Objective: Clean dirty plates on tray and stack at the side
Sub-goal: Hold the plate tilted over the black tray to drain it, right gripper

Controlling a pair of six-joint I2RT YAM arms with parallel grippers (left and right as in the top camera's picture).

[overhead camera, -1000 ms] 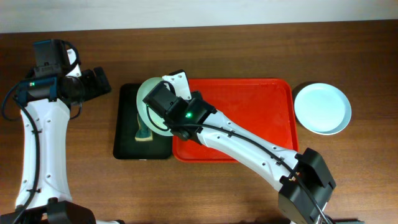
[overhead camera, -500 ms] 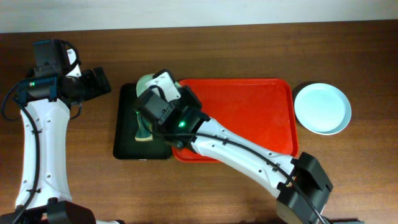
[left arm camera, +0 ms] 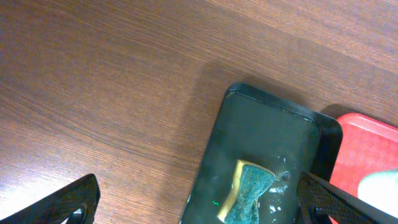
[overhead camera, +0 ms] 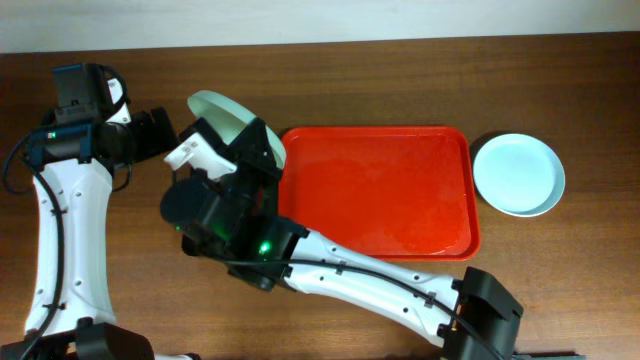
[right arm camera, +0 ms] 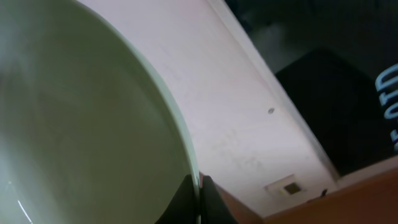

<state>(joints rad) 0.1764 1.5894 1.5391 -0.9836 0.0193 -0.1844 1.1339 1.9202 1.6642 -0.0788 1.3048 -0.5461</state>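
Note:
My right gripper point(right arm camera: 199, 198) is shut on the rim of a pale mint plate point(right arm camera: 81, 124), which fills the left part of the right wrist view. From overhead this plate point(overhead camera: 222, 110) is tilted on edge and held high over the table's left side, above the black tray. The red tray point(overhead camera: 380, 190) has no plate on it. A second pale plate point(overhead camera: 517, 174) lies flat on the table to the tray's right. My left gripper point(left arm camera: 202, 206) is open and empty above the black tray's left edge.
A green and yellow sponge point(left arm camera: 249, 196) lies in the wet black tray point(left arm camera: 267, 137), left of the red tray point(left arm camera: 367, 149). The raised right arm point(overhead camera: 330, 265) hides most of the black tray from overhead. The left arm point(overhead camera: 65, 210) runs along the table's left side.
My right arm has lifted the mint plate higher, risen towards the overhead camera and swung left, tipping the plate on edge. The left arm has not moved.

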